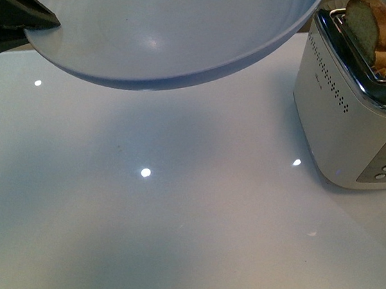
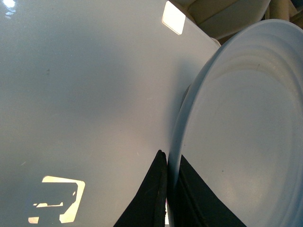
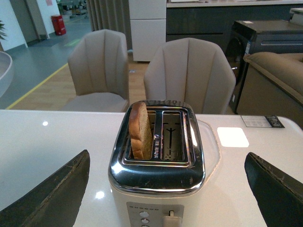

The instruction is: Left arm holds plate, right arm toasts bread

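My left gripper (image 2: 168, 163) is shut on the rim of the pale blue-grey plate (image 2: 246, 132) and holds it in the air above the table. In the front view the plate (image 1: 186, 26) fills the top, with the dark gripper tip (image 1: 29, 20) at its left edge. The bread (image 3: 140, 130) stands upright in one slot of the white and chrome toaster (image 3: 158, 172), its top sticking out. It also shows in the front view (image 1: 369, 27), in the toaster (image 1: 357, 112) at the right. My right gripper (image 3: 168, 189) is open, its fingers (image 3: 52, 198) wide apart on either side of the toaster.
The white glossy table (image 1: 153, 226) reflects ceiling lights. The toaster's second slot (image 3: 171, 136) is empty; its lever (image 3: 171, 218) and buttons face my right gripper. Two beige chairs (image 3: 189, 75) stand beyond the table's far edge, with a sofa (image 3: 279, 80) further off.
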Robot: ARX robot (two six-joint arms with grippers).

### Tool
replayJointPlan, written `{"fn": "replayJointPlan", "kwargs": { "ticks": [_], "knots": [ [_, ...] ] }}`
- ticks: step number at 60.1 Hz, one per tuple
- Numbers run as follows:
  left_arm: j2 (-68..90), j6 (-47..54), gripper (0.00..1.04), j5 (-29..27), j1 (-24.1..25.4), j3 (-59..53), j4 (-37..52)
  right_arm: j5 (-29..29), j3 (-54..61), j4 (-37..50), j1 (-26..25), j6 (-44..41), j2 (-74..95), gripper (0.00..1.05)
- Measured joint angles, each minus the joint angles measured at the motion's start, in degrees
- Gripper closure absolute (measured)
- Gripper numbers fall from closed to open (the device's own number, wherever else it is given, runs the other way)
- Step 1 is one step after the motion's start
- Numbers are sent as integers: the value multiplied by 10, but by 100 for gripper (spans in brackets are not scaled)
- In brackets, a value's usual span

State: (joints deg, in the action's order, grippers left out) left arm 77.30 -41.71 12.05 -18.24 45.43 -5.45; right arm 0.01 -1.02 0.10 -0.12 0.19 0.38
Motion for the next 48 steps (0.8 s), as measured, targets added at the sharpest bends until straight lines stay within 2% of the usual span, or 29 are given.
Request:
{"fn": "replayJointPlan", "kwargs": {
  "ticks": [12, 23, 29, 42, 48],
  "knots": [
    [0, 21, 102, 16, 32, 0, -3, 0, 0, 0, 0, 0, 0, 9],
    [0, 52, 102, 46, 97, -3, -4, 0, 0, 0, 0, 0, 0, 9],
    [0, 80, 102, 70, 146, -14, -3, 0, 0, 0, 0, 0, 0, 9],
    [52, 196, 102, 139, 302, -54, 31, 0, 0, 0, 0, 0, 0, 9],
    [82, 237, 102, 160, 351, -68, 54, 0, 0, 0, 0, 0, 0, 9]
  ]
}}
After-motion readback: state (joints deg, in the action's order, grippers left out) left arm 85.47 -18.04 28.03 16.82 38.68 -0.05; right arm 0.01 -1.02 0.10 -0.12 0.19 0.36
